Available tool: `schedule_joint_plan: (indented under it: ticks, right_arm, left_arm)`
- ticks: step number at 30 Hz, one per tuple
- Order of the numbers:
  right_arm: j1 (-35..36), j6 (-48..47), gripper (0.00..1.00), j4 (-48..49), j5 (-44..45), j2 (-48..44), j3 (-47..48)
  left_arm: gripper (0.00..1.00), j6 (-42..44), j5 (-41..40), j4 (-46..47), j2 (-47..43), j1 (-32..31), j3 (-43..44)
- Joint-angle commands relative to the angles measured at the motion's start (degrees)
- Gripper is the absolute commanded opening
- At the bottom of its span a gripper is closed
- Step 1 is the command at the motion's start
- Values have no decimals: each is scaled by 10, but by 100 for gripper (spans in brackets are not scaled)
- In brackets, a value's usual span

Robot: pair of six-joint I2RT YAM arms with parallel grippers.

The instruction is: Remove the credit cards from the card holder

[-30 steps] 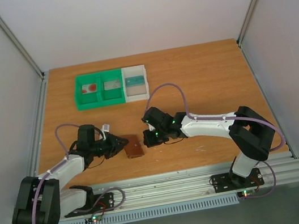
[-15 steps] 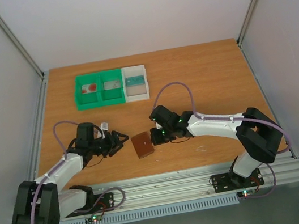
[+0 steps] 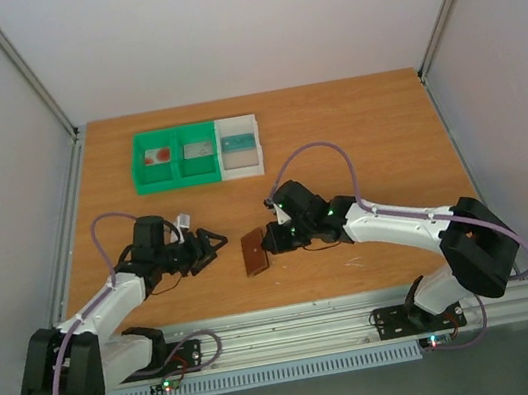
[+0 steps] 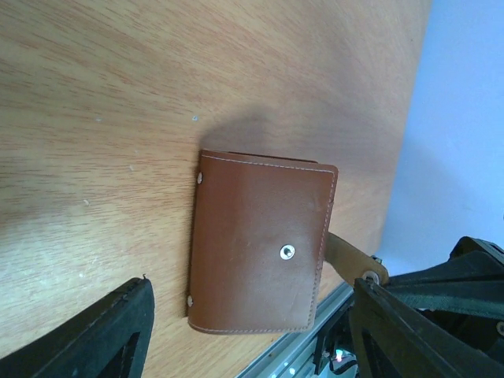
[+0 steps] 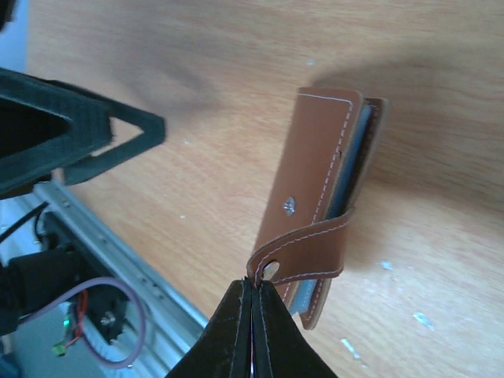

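Strap (image 5: 307, 248) could slip from the right gripper (image 5: 253, 287)'s thin pinch, dropping the card holder (image 5: 315, 173) beside the wide-open left gripper (image 3: 209, 245).

Top view high, wide; wrist views close, sharing card holder (image 4: 264, 264).

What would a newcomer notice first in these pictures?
The brown card holder near the front middle of the table, pinched by its snap strap in the shut right gripper and tilted up. Left of it the left gripper stands open, apart from it. Green and white bins sit at the back left.
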Motion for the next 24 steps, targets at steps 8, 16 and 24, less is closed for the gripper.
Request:
schedule_joint_plan:
  ticks: [8, 16, 24]
  right_arm:
    - [-2, 51, 1, 138, -107, 28, 0]
    - [-2, 61, 1, 160, -118, 31, -1]
    - [-2, 79, 1, 191, -133, 46, -4]
  left_arm:
    - [71, -44, 57, 130, 21, -12, -28]
    - [72, -45, 54, 143, 36, -14, -33]
    - [65, -35, 51, 145, 63, -14, -34]
